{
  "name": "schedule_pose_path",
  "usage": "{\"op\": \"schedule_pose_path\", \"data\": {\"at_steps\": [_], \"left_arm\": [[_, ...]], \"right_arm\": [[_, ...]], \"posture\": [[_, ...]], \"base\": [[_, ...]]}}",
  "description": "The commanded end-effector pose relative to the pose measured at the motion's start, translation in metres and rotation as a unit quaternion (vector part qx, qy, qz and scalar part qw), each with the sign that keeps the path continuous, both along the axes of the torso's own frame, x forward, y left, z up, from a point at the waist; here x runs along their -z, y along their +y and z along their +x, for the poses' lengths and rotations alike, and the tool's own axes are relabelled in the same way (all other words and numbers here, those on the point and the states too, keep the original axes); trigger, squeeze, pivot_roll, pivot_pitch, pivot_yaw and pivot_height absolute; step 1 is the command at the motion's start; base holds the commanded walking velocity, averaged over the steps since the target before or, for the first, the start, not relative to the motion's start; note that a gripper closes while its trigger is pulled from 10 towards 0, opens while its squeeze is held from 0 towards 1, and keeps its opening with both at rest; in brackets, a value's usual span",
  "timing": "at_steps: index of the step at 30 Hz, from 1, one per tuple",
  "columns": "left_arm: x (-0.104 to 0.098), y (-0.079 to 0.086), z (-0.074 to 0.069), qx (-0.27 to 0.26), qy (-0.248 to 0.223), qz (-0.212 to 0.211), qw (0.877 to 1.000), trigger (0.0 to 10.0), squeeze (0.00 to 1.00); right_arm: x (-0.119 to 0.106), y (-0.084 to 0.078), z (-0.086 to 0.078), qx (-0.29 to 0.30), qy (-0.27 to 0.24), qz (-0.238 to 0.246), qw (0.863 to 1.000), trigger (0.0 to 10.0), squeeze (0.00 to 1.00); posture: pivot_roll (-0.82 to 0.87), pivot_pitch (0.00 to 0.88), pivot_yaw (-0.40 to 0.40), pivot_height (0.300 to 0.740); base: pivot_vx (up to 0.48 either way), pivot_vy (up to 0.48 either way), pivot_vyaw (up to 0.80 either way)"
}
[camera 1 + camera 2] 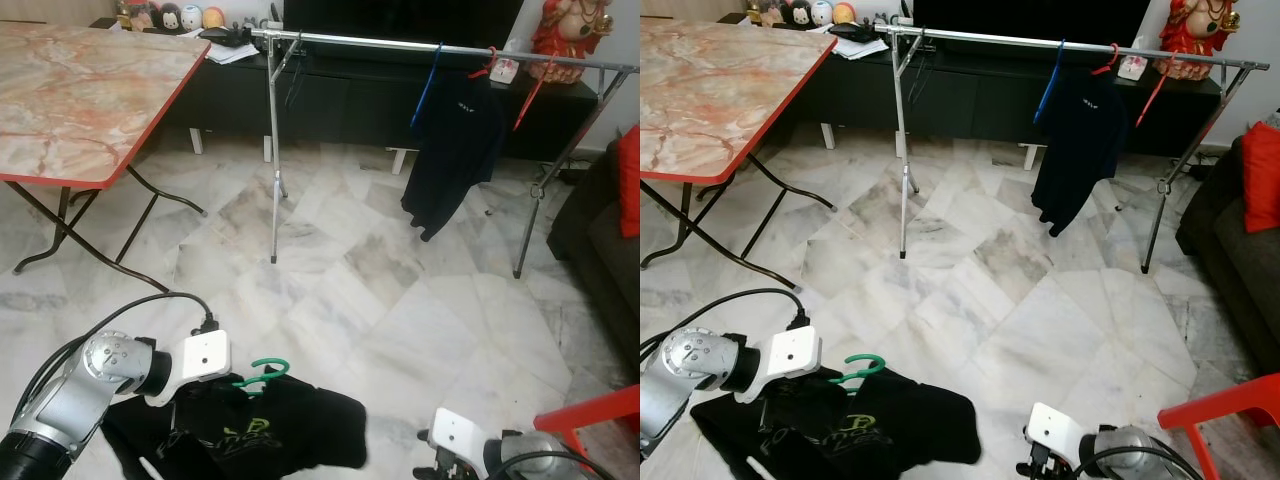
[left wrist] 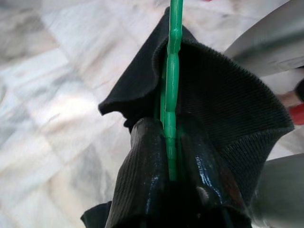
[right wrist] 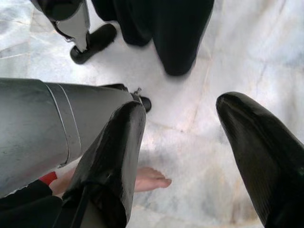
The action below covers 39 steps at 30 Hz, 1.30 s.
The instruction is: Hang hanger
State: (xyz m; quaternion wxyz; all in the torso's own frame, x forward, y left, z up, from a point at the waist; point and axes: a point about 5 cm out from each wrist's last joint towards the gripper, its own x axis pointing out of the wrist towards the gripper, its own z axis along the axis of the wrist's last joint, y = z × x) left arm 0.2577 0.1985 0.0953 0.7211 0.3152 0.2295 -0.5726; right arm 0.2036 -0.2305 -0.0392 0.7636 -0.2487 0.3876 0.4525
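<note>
Two hands are in view. Left hand (image 2: 168, 156), at 7 o'clock in the head views, is clenched on the green hanger (image 1: 262, 373), which carries a black shirt (image 1: 290, 425); gripping one shoulder arm beside the neck keeps the hook free for the rail. Right hand (image 3: 190, 156), at 5 o'clock, is released and idle. Clothes rail (image 1: 420, 47) stands at 12 o'clock, well apart, holding a dark garment (image 1: 455, 140). Marble floor (image 1: 400, 300) lies between.

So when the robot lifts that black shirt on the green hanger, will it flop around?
Probably. The black shirt already sags in folds below the green hanger, so it looks soft. The hanger seems stiff, pinched straight in the left gripper, jaws shut. It may swing while carried.
</note>
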Motion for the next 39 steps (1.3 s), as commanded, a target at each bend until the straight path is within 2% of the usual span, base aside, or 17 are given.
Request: {"op": "schedule_pose_path", "data": {"at_steps": [1, 2, 3, 5, 8, 9, 10, 11, 13, 14, 15, 16, 22, 27, 37, 38, 39], "left_arm": [[0.005, 0.004, 0.004, -0.030, -0.021, -0.003, 0.999, 10.0, 0.00], [0.012, 0.009, 0.009, -0.071, -0.037, -0.011, 0.997, 10.0, 0.00], [0.023, 0.014, 0.013, -0.122, -0.057, -0.018, 0.991, 10.0, 0.00], [0.033, 0.018, 0.014, -0.171, -0.066, -0.025, 0.983, 10.0, 0.00], [0.052, 0.023, 0.011, -0.237, -0.066, -0.026, 0.969, 10.0, 0.00], [0.062, 0.023, 0.007, -0.261, -0.062, -0.028, 0.963, 10.0, 0.00], [0.078, 0.022, 0.000, -0.303, -0.054, -0.025, 0.951, 10.0, 0.00], [0.078, 0.022, 0.000, -0.303, -0.054, -0.025, 0.951, 10.0, 0.00], [0.097, 0.021, -0.010, -0.341, -0.038, -0.019, 0.939, 10.0, 0.00], [0.102, 0.020, -0.013, -0.353, -0.033, -0.021, 0.935, 10.0, 0.00], [0.107, 0.019, -0.016, -0.366, -0.029, -0.023, 0.930, 10.0, 0.00], [0.114, 0.020, -0.019, -0.395, -0.030, -0.013, 0.918, 10.0, 0.00], [0.135, 0.028, -0.035, -0.475, -0.010, 0.004, 0.880, 10.0, 0.00], [0.147, 0.028, -0.048, -0.483, 0.009, 0.027, 0.875, 10.0, 0.00], [0.158, 0.024, -0.059, -0.495, 0.030, 0.037, 0.868, 10.0, 0.00], [0.158, 0.023, -0.060, -0.493, 0.032, 0.035, 0.869, 10.0, 0.00], [0.158, 0.023, -0.060, -0.493, 0.032, 0.035, 0.869, 10.0, 0.00]], "right_arm": [[0.003, -0.003, -0.001, 0.035, 0.001, -0.005, 0.999, 10.0, 0.00], [0.005, -0.002, -0.001, 0.077, -0.001, 0.008, 0.997, 10.0, 0.00], [0.007, 0.000, 0.002, 0.150, -0.012, 0.025, 0.988, 10.0, 0.00], [0.009, 0.000, 0.005, 0.230, -0.020, 0.045, 0.972, 10.0, 0.00], [0.014, 0.000, 0.005, 0.372, -0.012, 0.083, 0.924, 10.0, 0.00], [0.017, 0.000, 0.002, 0.419, -0.005, 0.093, 0.903, 10.0, 0.55], [0.024, 0.003, -0.004, 0.478, 0.011, 0.105, 0.872, 10.0, 0.72], [0.024, 0.003, -0.004, 0.478, 0.011, 0.105, 0.872, 10.0, 0.72], [0.031, 0.008, -0.013, 0.526, 0.028, 0.112, 0.843, 10.0, 0.72], [0.033, 0.009, -0.015, 0.543, 0.031, 0.109, 0.832, 10.0, 0.83], [0.035, 0.009, -0.018, 0.561, 0.034, 0.104, 0.821, 10.0, 0.83], [0.038, 0.010, -0.022, 0.569, 0.039, 0.095, 0.816, 10.0, 1.00], [0.044, 0.017, -0.031, 0.576, 0.054, 0.082, 0.811, 10.0, 1.00], [0.045, 0.017, -0.031, 0.586, 0.051, 0.078, 0.805, 10.0, 1.00], [0.044, 0.015, -0.030, 0.579, 0.041, 0.069, 0.812, 10.0, 1.00], [0.043, 0.016, -0.029, 0.575, 0.043, 0.074, 0.814, 10.0, 0.00], [0.043, 0.016, -0.029, 0.575, 0.043, 0.074, 0.814, 10.0, 0.00]], "posture": [[0.01, 0.038, -0.120, 0.740], [0.01, 0.038, -0.121, 0.740], [0.01, 0.038, -0.122, 0.740], [0.01, 0.040, -0.121, 0.740], [0.00, 0.041, -0.118, 0.740], [0.01, 0.042, -0.118, 0.740], [0.01, 0.042, -0.118, 0.740], [0.01, 0.042, -0.118, 0.740], [0.01, 0.045, -0.118, 0.740], [0.01, 0.046, -0.120, 0.740], [0.01, 0.046, -0.120, 0.740], [0.02, 0.045, -0.121, 0.740], [0.02, 0.046, -0.118, 0.740], [0.01, 0.042, -0.110, 0.740], [0.01, 0.032, -0.106, 0.740], [0.01, 0.031, -0.107, 0.740], [0.01, 0.031, -0.107, 0.740]], "base": [[0.000, 0.000, 0.00], [0.000, 0.000, 0.00], [0.000, 0.000, 0.00], [0.000, 0.000, 0.00], [0.000, 0.000, 0.00], [0.000, 0.000, 0.00], [0.000, 0.000, 0.00], [0.000, 0.000, 0.00], [0.000, 0.000, 0.00], [0.000, 0.000, 0.00], [0.000, 0.000, 0.00], [0.000, 0.000, 0.00], [0.000, 0.000, 0.00], [0.000, 0.000, 0.00], [0.000, 0.000, 0.00], [0.000, 0.000, 0.00], [0.000, 0.000, 0.00]]}}
